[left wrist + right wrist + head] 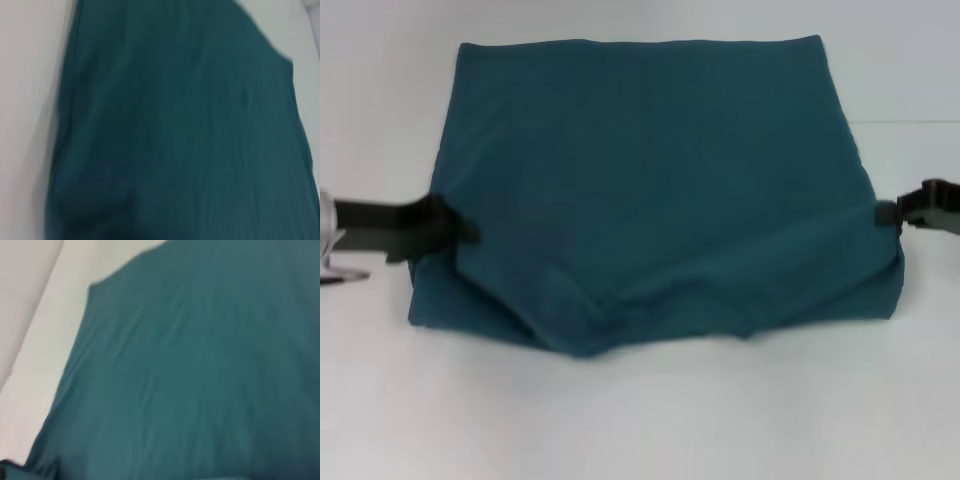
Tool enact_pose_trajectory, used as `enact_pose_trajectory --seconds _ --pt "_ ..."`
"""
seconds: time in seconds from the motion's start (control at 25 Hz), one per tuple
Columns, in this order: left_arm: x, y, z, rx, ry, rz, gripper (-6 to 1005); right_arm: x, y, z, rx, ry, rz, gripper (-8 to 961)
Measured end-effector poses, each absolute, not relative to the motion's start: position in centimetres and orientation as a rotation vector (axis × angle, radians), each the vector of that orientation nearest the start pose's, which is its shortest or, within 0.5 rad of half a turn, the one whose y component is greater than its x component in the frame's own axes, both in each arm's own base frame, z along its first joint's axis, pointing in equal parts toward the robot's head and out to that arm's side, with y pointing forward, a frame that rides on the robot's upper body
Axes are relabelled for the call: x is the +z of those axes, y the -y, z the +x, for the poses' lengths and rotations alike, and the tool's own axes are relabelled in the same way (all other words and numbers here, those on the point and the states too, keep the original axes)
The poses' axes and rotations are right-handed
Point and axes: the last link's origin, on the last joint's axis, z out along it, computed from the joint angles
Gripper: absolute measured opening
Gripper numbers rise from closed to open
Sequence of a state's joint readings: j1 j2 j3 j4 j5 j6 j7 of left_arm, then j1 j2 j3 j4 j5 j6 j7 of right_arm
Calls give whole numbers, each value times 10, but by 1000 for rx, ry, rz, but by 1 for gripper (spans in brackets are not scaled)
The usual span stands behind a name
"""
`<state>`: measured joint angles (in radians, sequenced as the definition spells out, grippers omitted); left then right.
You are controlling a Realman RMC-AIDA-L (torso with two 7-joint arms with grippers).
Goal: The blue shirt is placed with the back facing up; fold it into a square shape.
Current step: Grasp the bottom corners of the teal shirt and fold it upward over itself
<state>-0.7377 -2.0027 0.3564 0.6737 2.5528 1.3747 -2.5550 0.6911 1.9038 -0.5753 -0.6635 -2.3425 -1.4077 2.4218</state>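
White worktop (640, 420) carries the blue shirt (650, 190), folded to a rough square at centre, near edge rumpled and uneven. Left tool (455, 232) sits at the shirt's left side edge, tip on the fabric; right tool (892, 213) touches its right side edge. Each tool is pinching cloth.

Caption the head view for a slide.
Left gripper and right gripper at opposite side edges of the folded blue shirt on a white table.
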Motion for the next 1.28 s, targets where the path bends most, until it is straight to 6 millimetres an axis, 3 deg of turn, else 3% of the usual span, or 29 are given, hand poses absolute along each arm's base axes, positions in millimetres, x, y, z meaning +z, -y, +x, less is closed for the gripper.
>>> enact_pose_trajectory --seconds 0.2,0.52,0.88,1.28 --pt "44 -424 -279 712 -2522 2494 34 71 -416 288 462 -1673 -2021 66" --pt "32 -454 -270 790 -2598 2629 35 65 -446 277 485 -1543 -1910 76" --pt "22 -477 -252 766 -2550 2900 36 43 -474 259 384 -1366 -1878 87" --pt "26 -487 -252 779 -2568 3011 37 43 -495 237 345 -1223 -1873 99"
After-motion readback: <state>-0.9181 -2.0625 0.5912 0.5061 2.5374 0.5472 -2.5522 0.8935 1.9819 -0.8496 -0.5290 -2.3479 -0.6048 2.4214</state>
